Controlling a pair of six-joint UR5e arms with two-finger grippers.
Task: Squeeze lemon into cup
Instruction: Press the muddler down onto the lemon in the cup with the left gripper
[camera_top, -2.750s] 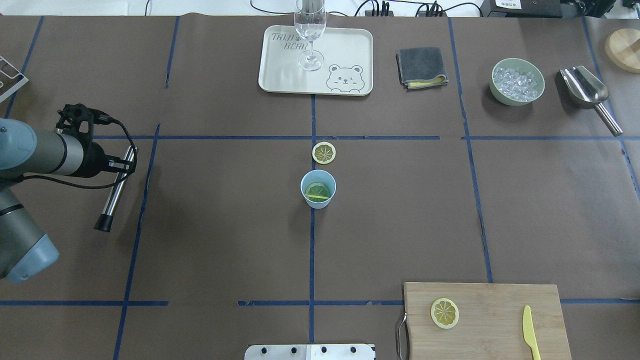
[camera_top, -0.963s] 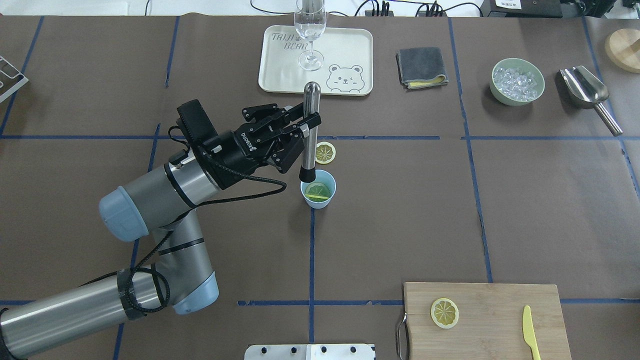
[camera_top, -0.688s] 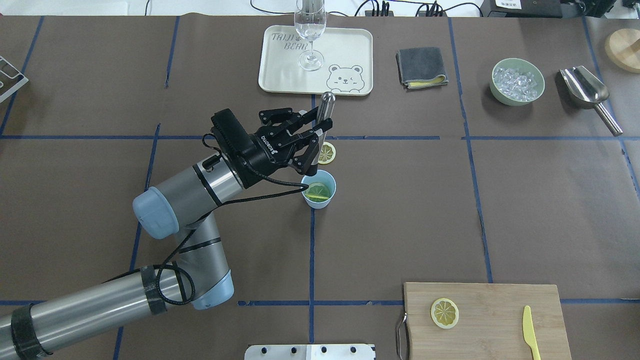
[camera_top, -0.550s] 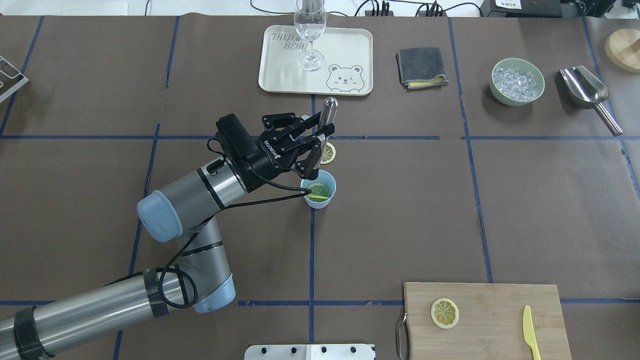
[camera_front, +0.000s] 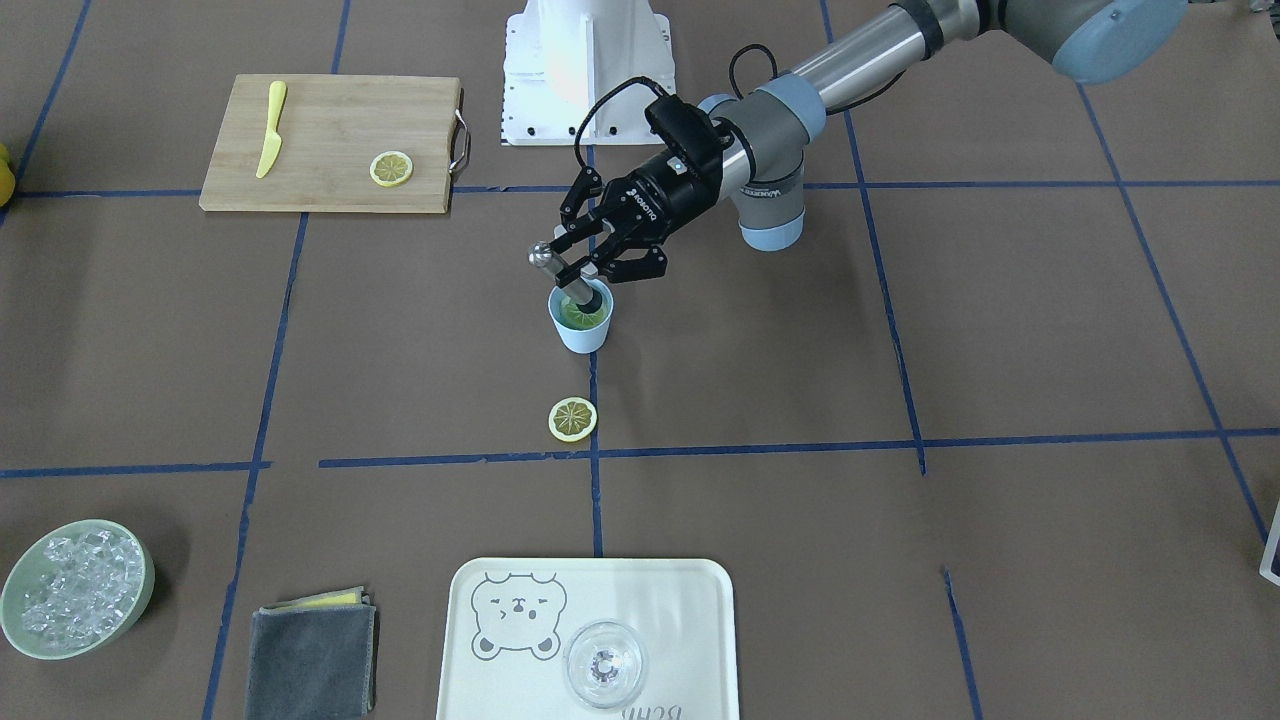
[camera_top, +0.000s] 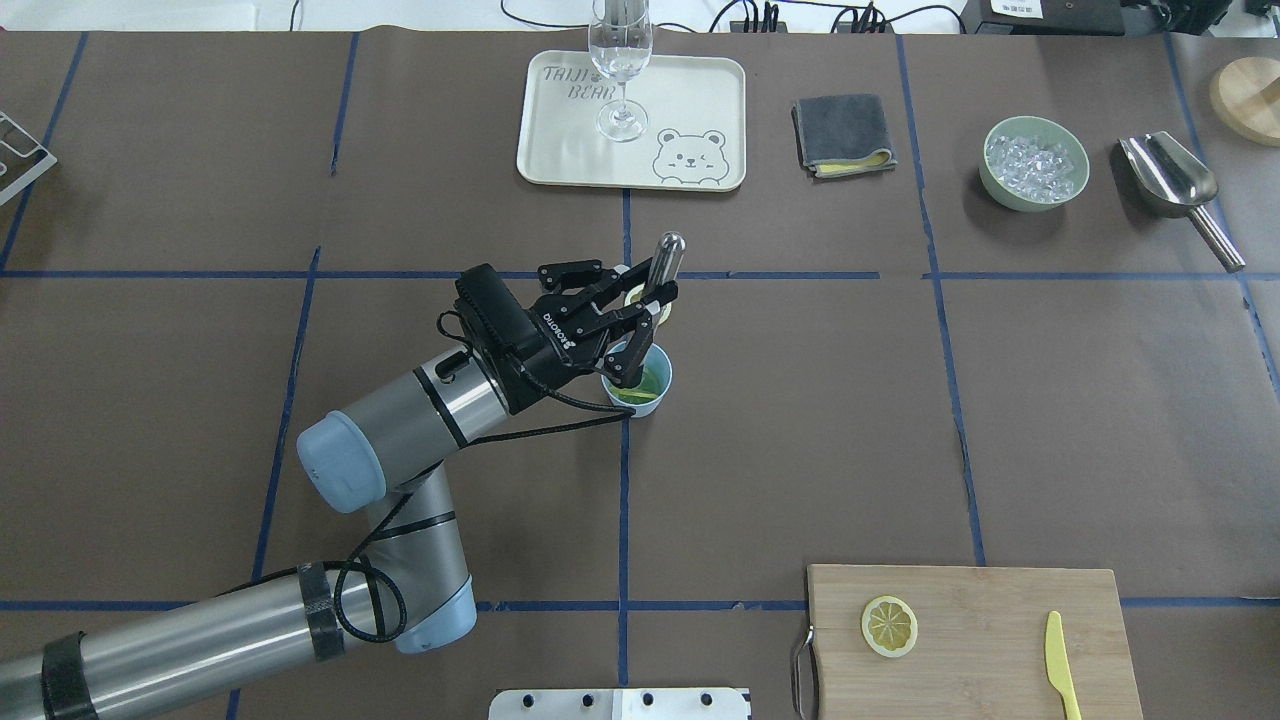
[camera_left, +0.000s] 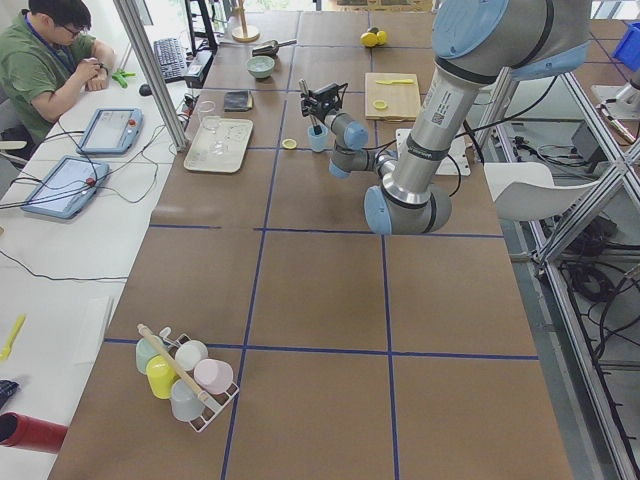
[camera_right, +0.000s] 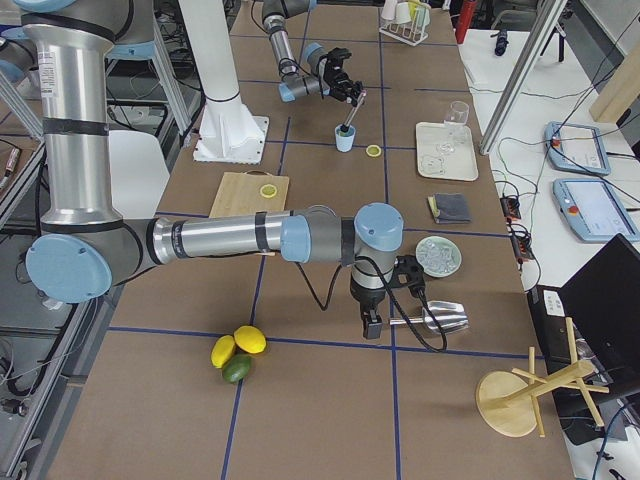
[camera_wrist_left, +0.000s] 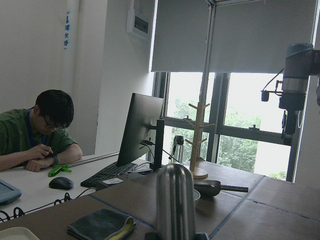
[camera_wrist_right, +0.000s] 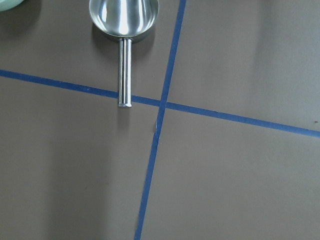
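Observation:
The light-blue cup (camera_top: 655, 392) (camera_front: 582, 338) stands at the table's middle with a lemon slice (camera_front: 577, 318) inside it. My left gripper (camera_top: 645, 298) (camera_front: 592, 264) hovers just above the cup's rim and is shut on a steel muddler (camera_top: 666, 252) (camera_front: 556, 268). The muddler leans, and its black tip is just at the cup's mouth, above the slice. Its rounded steel top fills the bottom of the left wrist view (camera_wrist_left: 175, 200). My right gripper (camera_right: 370, 322) hangs far off beside the scoop; it is open.
A second lemon slice (camera_front: 573, 419) lies just beyond the cup. A third (camera_top: 889, 626) lies on the cutting board (camera_top: 980, 600) with a yellow knife (camera_top: 1060, 665). Tray (camera_top: 560, 150) with a wine glass (camera_top: 621, 70), grey cloth (camera_top: 843, 133), ice bowl (camera_top: 1034, 163) and scoop (camera_top: 1170, 180) line the far side.
My left arm swung in from the table's left with the muddler. It then brought the muddler's tip to the cup's mouth.

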